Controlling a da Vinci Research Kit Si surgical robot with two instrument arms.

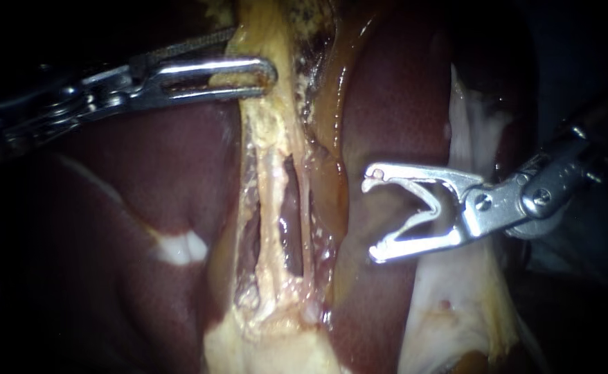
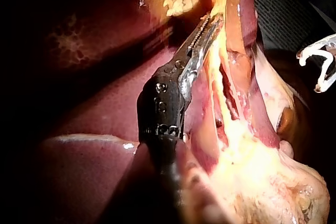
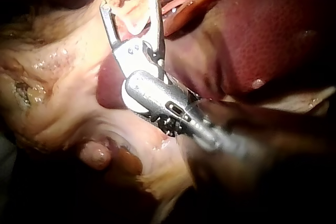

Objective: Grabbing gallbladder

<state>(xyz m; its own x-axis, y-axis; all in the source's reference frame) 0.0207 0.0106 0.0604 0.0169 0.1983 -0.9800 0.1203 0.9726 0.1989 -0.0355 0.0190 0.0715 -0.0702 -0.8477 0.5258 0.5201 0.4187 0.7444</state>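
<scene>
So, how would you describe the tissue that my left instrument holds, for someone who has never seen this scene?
Start from the dark red liver that fills the view. Down its middle runs a pale yellow strip of tissue, stretched, with dark slits in it. Unlike the white tissue on the right, it is gripped near its top by the left instrument.

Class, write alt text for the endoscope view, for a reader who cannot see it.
My slender silver left instrument, entering from the left, has its jaws shut on a pale yellow band of tissue running down between dark red liver lobes. My silver right instrument, from the right, hovers over the liver, jaws wide open, holding a white V-shaped clip.
</scene>
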